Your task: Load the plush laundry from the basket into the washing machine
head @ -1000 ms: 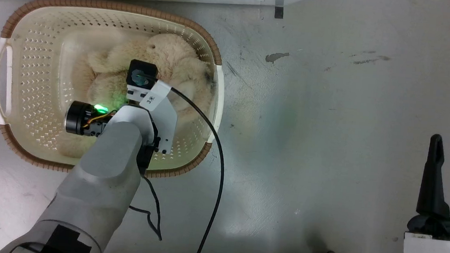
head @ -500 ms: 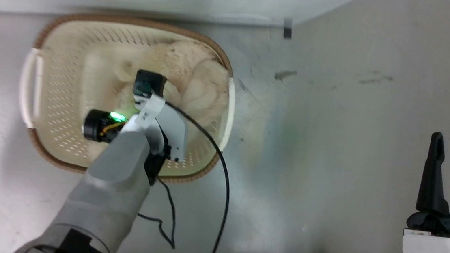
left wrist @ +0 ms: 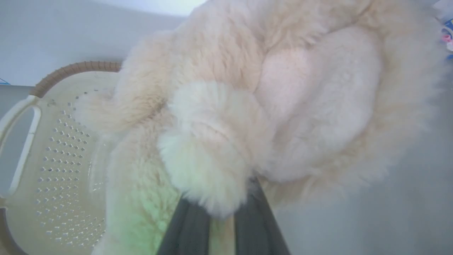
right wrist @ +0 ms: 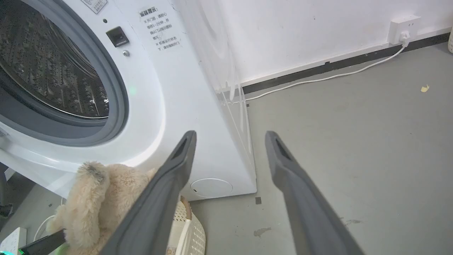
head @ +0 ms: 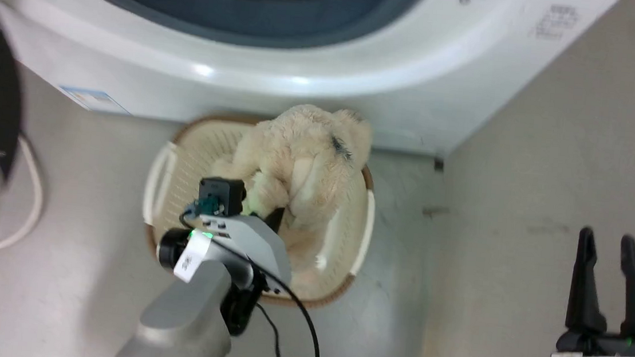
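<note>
My left pincer point(left wrist: 219, 226) is pressed together on a rounded, shaggy limb of the plush laundry point(head: 302, 154). In my left wrist view the fur bulges out over both dark fingers, with only a thin strip of it between them. The toy hangs from that pinch above the basket point(head: 164, 171). Its top end reaches up in front of the white face of the washing machine point(head: 303, 79), while its lower fur trails over the basket's inside. I cannot tell whether that trailing part touches the bottom.

My right pincer point(head: 605, 241) hovers spread and empty over the grey floor point(head: 521, 219), well apart from the toy.

I judge the task roughly a third done. The grasp is made and the toy is mostly out of the basket, but nothing is in the machine yet. The drum point(right wrist: 53, 71) shows bare steel inside its grey gasket point(right wrist: 116, 99), so the mouth looks free to receive the load.

What is left is to carry the toy up and forward past the gasket's lower lip, push it into the drum and let go. The pinch holds only one limb, so the hanging bulk could snag on that lip.
</note>
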Robot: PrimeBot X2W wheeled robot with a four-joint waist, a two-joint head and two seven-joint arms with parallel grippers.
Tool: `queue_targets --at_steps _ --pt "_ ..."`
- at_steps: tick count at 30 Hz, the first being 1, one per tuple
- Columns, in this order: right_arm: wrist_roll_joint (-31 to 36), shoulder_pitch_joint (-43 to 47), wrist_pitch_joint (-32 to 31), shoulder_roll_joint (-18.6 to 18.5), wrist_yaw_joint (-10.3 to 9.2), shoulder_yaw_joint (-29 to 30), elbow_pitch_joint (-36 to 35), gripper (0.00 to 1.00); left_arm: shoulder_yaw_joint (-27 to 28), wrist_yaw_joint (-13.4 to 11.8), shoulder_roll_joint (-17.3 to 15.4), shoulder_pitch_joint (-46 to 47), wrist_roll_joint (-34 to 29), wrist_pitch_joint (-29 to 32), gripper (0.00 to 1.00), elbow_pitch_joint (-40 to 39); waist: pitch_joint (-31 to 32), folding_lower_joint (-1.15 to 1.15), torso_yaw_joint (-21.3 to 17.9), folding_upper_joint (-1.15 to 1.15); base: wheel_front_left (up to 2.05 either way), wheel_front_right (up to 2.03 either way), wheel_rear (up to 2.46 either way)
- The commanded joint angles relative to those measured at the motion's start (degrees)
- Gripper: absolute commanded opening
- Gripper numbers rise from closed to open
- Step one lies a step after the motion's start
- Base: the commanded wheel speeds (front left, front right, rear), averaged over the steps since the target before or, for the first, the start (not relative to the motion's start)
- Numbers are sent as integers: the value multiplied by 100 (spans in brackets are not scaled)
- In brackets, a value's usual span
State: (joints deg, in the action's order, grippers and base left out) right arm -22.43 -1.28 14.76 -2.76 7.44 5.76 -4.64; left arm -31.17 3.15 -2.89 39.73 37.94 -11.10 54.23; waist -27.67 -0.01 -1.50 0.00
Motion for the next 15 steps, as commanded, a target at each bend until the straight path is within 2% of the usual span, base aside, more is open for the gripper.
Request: queue_targets --at_steps 1,9,15 --pt "46 108 24 -11 5 6 48 100 -48 -32 0 -109 112 -114 0 -190 679 1 443 0 0 0 0" --pt "37 453 24 -11 5 -97 285 100 -40 -440 1 -740 306 -372 0 -1110 1560 1 671 0 0 0 0" --pt "-1 567 24 -11 5 -170 361 100 460 -657 -195 -1214 -229 -387 0 -2333 1838 1 661 0 0 0 0"
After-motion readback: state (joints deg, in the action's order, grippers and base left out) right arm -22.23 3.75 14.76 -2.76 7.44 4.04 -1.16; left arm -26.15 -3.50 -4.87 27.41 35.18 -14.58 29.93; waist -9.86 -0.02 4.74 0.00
